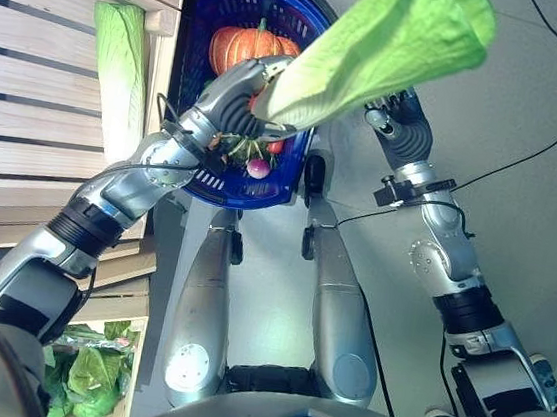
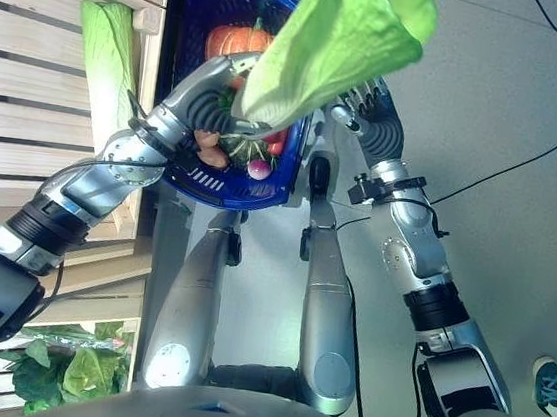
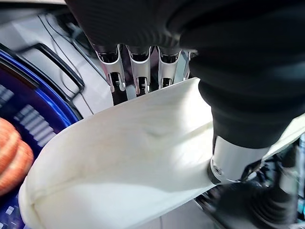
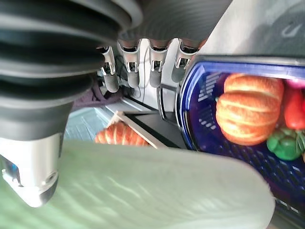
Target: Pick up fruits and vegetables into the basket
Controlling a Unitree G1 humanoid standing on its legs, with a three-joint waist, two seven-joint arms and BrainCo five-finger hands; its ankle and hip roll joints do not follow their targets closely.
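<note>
Cabbage (image 1: 377, 49) | clasped at its white base by left hand (image 1: 246, 99) fingers (image 3: 138, 71) | above basket (image 1: 201, 49) | right hand (image 1: 395, 111) fingers relaxed

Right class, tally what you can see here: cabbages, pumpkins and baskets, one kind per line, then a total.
Cabbages: 2
Pumpkins: 2
Basket: 1
Total: 5

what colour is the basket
Blue basket, clearest in the right eye view.

Head stereo pair looks down; both wrist cameras close, sharing basket (image 1: 200, 59).
</note>
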